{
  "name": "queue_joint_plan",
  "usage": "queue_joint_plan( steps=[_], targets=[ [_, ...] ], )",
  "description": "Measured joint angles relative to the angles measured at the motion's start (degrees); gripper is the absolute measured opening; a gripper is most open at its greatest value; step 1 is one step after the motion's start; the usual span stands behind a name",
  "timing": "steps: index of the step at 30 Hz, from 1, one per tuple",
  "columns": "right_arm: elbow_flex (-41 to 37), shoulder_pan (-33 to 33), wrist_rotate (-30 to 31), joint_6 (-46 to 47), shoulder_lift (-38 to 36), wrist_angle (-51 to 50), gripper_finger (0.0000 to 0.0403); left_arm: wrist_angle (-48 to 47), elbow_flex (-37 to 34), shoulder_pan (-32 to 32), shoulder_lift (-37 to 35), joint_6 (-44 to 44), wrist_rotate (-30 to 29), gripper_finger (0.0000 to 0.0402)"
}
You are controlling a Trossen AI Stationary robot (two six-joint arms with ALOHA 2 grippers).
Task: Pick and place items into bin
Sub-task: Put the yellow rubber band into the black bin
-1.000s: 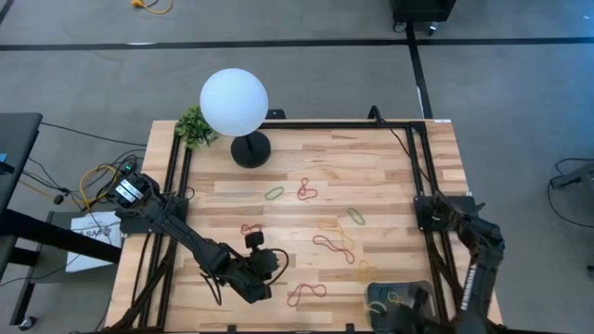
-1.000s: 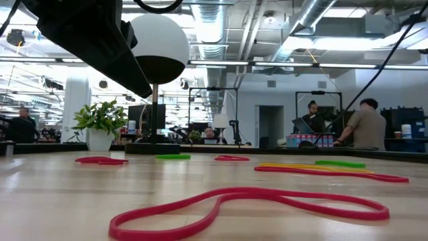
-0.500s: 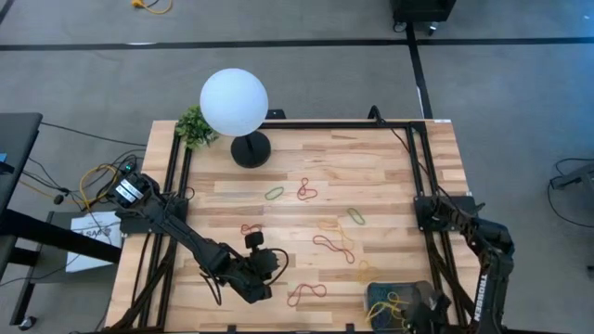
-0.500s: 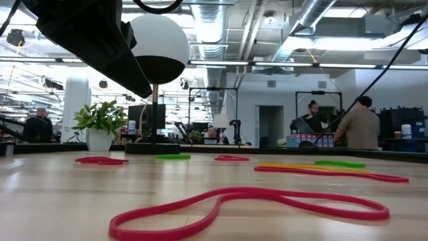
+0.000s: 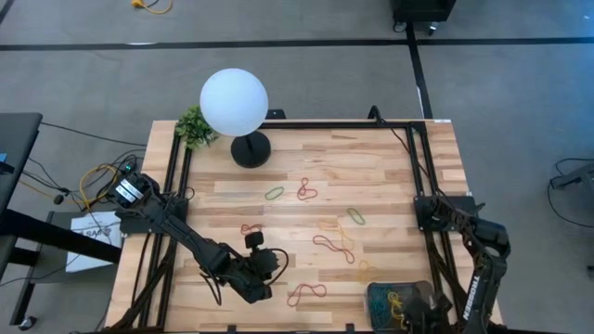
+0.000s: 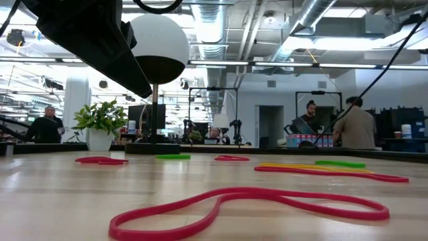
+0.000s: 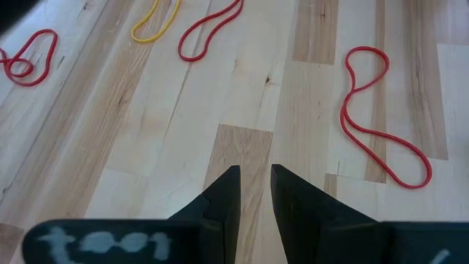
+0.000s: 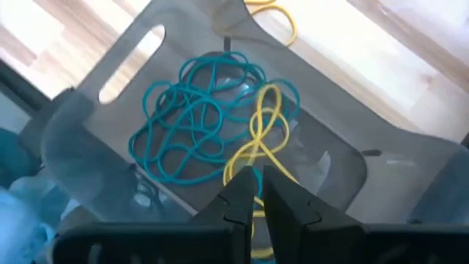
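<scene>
The left gripper (image 5: 263, 263) hung low over the front-left of the table (image 5: 390, 167), its fingers (image 7: 223, 194) a narrow gap apart with nothing between them. Just right of it lay a red band (image 5: 306, 294), the same twisted loop that fills the low view's foreground (image 6: 247, 204). More bands were scattered across the middle: a green one (image 5: 274, 193), a red one (image 5: 304, 189) and another green one (image 5: 355, 216). At the front-right stood the bin (image 5: 376, 299), already holding a tangle of teal bands (image 8: 198, 121) and a yellow band (image 8: 260, 139). The right gripper (image 8: 254, 192) hovered just above it, jaws narrow, the yellow band at or between its tips; whether it gripped could not be told. The bands looked very light, limp, stretchy and flat on the wood, so a pinch across a single strand, pressed to the surface, seemed best.
</scene>
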Motion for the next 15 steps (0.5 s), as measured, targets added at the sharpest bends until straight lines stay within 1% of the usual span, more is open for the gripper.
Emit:
queue_joint_plan(
  steps=[8, 12, 15],
  targets=[
    [0.0, -3.48, -0.02, -6.7, 0.0, -0.11, 0.0048, -0.01, 0.0, 0.0, 0.0, 0.0, 0.0, 0.0067],
    [0.0, -5.13, -0.02, -11.49, 0.0, -0.45, 0.0051, -0.02, 0.0, 0.0, 0.0, 0.0, 0.0, 0.0067],
    [0.37, -6.02, 0.11, -11.8, -0.19, -4.16, 0.0051, -0.02, 0.0, 0.0, 0.0, 0.0, 0.0, 0.0067]
  ],
)
